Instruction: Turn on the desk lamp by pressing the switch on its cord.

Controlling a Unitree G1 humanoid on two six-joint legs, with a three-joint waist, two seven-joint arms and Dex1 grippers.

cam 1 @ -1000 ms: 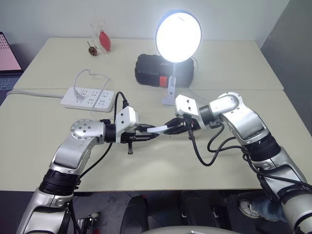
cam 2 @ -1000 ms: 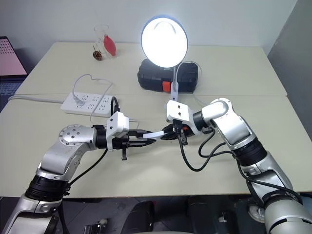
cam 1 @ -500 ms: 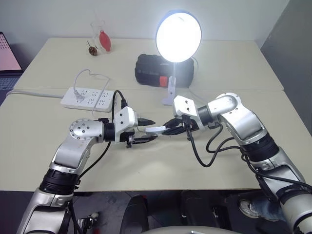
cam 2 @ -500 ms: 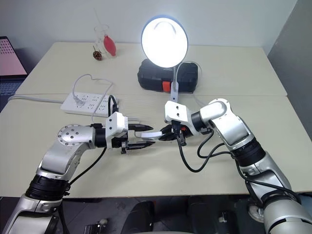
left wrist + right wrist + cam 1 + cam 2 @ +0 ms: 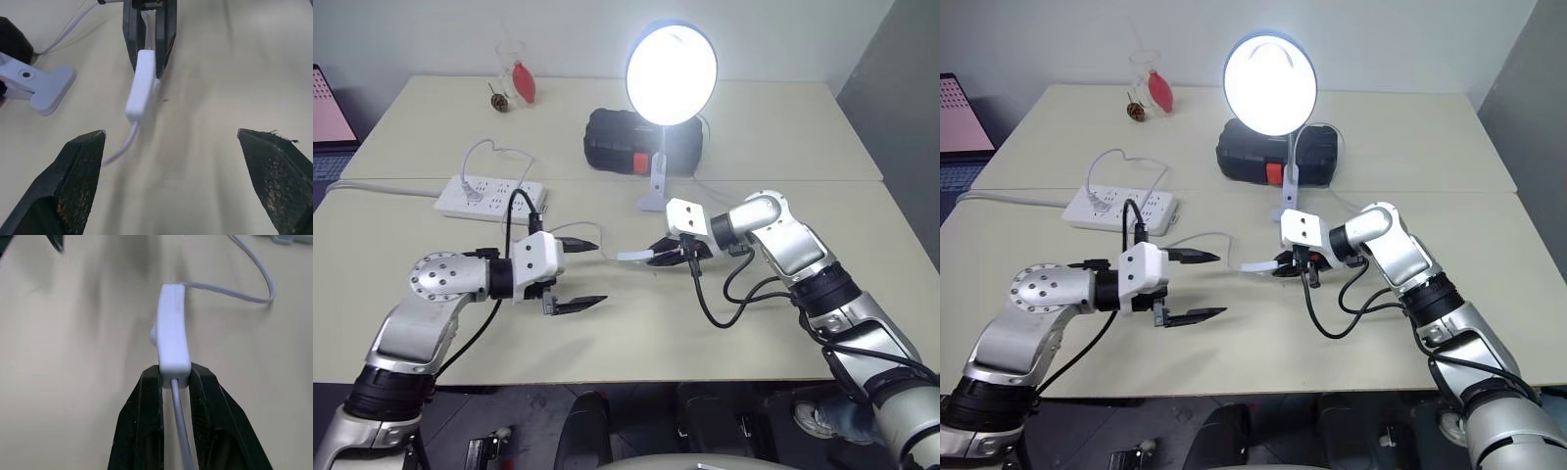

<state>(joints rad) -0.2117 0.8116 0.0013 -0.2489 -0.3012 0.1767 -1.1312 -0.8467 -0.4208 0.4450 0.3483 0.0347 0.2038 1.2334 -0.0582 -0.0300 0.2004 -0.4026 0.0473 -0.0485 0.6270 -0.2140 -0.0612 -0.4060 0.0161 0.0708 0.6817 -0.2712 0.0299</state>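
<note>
The desk lamp (image 5: 672, 73) stands at mid-table on its white base (image 5: 654, 201), its shade glowing bright. My right gripper (image 5: 658, 253) is shut on one end of the switch (image 5: 636, 256), a small white oblong held just above the table; the grip is close up in the right wrist view (image 5: 173, 374). The thin white cord (image 5: 573, 227) curves away from the switch's free end. To the left of the switch, my left gripper (image 5: 599, 272) is wide open and holds nothing. In the left wrist view the switch (image 5: 141, 85) lies ahead of its spread fingers (image 5: 80, 171).
A white power strip (image 5: 489, 196) with a plug in it lies at the left. A black case (image 5: 617, 142) sits behind the lamp. A glass with a red object (image 5: 516, 73) stands at the far edge. A pink screen (image 5: 328, 103) is at far left.
My left gripper has opened, let go of the switch and drawn back to the left. The right gripper still grips the switch and has sunk a little. The lamp is lit throughout.
</note>
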